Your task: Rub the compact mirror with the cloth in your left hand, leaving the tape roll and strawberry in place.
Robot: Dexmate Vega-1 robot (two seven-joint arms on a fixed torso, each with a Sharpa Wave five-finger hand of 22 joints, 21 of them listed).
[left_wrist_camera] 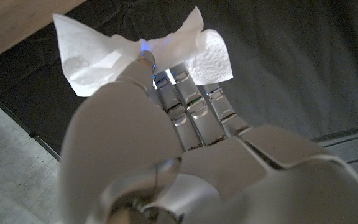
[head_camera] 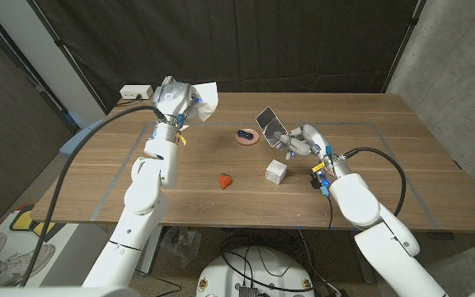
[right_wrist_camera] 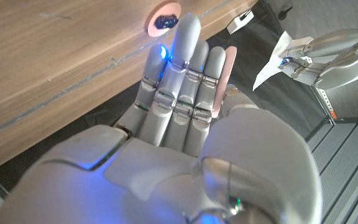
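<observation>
Mirror [head_camera: 268, 124] up in the right hand [head_camera: 297, 140], lifted off the table [head_camera: 369, 177] and tilted, its dark face turned toward the robot's left; in the right wrist view the fingers [right_wrist_camera: 185, 74] lie closed together along its pink edge [right_wrist_camera: 230, 65]. Cloth [head_camera: 205, 103] is over on the far left, pinched at the fingertips [left_wrist_camera: 145, 59] of the left hand [head_camera: 171, 101], raised well apart from the mirror; the left wrist view shows the white sheet [left_wrist_camera: 104, 53] bunched between thumb and fingers, corners sticking out. Tape roll [head_camera: 247, 136] sits on the wood just beside the mirror, on its left. White cube [head_camera: 276, 172] stands nearer the robot, below the right hand. Strawberry [head_camera: 225, 181] lies mid-table, left of the cube, touching nothing.
</observation>
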